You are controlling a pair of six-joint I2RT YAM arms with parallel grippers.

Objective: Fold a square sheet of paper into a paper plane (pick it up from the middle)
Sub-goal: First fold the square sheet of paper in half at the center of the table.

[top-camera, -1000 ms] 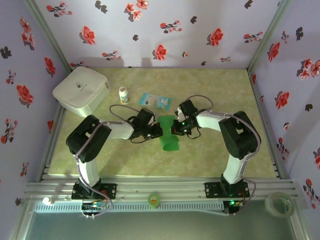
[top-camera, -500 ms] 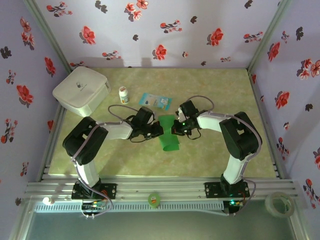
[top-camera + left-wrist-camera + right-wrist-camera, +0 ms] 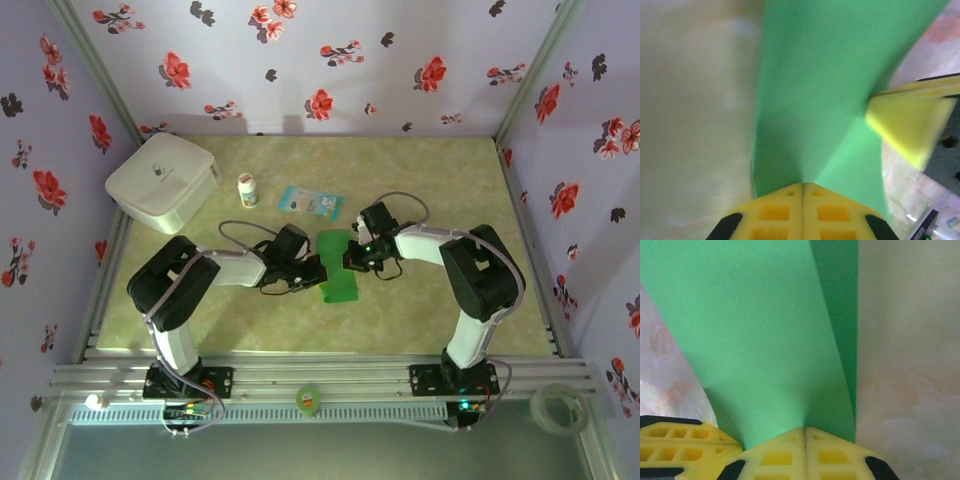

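The square sheet of paper (image 3: 339, 268), bright green and bent into a long curved shape, sits mid-table between both arms. My left gripper (image 3: 318, 272) is shut on its left edge, fingertips pressed together with the paper (image 3: 830, 75) rising from them (image 3: 803, 185). My right gripper (image 3: 351, 258) is shut on the right edge, and the sheet (image 3: 755, 330) curls away from its closed tips (image 3: 805, 429). Each wrist view catches the other gripper's yellow finger, the right one's finger (image 3: 905, 125) and the left one's finger (image 3: 675, 445). The two grippers stand close together.
A blue-and-white packet (image 3: 311, 203) lies just behind the paper, a small white bottle (image 3: 247, 189) to its left. A white box (image 3: 163, 180) fills the back left corner. A green tape roll (image 3: 308, 400) and a clear one (image 3: 557, 407) rest on the near rail.
My left gripper has slid a little toward the near edge while gripping the paper, and the sheet now looks narrower and straighter. The right gripper has barely moved.
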